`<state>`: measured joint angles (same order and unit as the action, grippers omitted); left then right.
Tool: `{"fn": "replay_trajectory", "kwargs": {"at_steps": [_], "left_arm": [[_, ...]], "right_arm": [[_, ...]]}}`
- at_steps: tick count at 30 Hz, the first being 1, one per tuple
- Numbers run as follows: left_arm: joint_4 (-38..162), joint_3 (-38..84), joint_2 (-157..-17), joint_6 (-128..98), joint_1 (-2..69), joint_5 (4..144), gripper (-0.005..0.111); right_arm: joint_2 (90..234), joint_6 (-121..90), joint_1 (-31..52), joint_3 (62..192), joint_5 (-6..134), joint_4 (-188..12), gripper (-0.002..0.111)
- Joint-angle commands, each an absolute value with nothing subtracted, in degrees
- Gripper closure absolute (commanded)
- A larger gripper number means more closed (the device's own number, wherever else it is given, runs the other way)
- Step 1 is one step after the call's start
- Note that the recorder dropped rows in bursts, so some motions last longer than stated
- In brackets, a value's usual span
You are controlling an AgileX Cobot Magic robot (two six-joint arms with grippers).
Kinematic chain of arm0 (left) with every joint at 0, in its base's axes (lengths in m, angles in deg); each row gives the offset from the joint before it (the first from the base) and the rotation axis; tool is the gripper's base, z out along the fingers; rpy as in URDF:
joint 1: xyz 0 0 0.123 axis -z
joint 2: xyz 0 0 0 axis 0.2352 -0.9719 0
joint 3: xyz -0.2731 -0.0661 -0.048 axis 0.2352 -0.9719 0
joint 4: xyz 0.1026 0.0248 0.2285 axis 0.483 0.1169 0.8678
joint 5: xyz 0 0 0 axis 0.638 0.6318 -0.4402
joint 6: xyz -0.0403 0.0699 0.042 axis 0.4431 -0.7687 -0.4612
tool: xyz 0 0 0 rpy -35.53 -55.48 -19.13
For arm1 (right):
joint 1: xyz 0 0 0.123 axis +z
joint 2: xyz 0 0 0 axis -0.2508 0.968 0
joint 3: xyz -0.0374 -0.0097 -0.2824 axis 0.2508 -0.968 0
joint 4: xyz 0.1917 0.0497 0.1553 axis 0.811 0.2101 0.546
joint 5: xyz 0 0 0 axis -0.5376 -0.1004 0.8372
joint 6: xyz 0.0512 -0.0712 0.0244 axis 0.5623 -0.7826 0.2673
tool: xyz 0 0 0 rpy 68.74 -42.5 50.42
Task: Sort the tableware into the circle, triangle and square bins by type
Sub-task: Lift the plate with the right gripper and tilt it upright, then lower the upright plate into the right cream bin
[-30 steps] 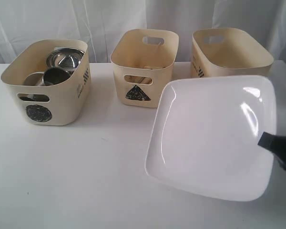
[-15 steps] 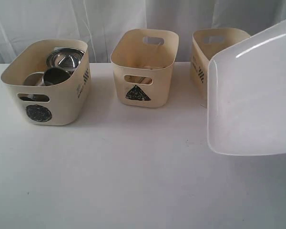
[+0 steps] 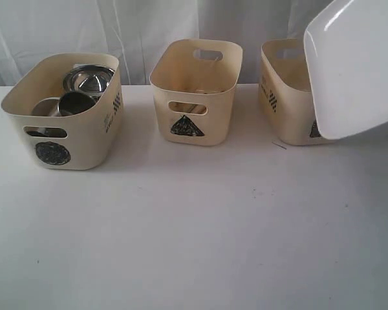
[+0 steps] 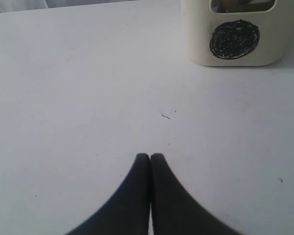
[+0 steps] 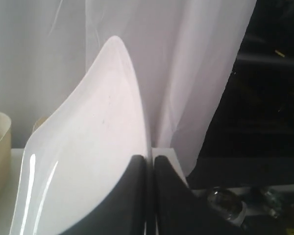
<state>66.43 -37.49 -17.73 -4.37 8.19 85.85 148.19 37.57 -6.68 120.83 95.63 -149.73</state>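
Right end effector (image 5: pixel 150 159) pinches the tilted white plate (image 3: pixel 359 71), now higher, up by the rightmost bin (image 3: pixel 286 103); left end effector (image 4: pixel 150 156) is pressed together.

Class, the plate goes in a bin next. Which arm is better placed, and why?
Right. Its jaws are shut on the plate, held up and tilted by the right bin. The left jaws are shut, empty, over bare table near the circle bin.

The large white rounded-square plate (image 3: pixel 359 71) is running past the exterior view's right edge, hiding half the rightmost cream plastic bin (image 3: pixel 284 97) and most of its black mark (image 3: pixel 315 131).
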Motion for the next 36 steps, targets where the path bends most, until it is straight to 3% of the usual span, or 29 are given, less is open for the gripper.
{"fn": "replay_trajectory", "kwargs": {"at_steps": [1, 19, 36], "left_arm": [[66.00, -37.72, -17.49, -4.28, 8.07, 85.98, 0.107], [66.00, -37.72, -17.49, -4.28, 8.07, 85.98, 0.107], [66.00, -37.72, -17.49, -4.28, 8.07, 85.98, 0.107]], "right_arm": [[153.62, 38.54, -9.06, 127.67, 93.51, -155.66, 0.108], [177.05, 43.39, -18.00, 146.08, 86.20, -161.33, 0.108], [191.35, 46.71, -18.00, 148.10, 84.71, -165.96, 0.108]]}}
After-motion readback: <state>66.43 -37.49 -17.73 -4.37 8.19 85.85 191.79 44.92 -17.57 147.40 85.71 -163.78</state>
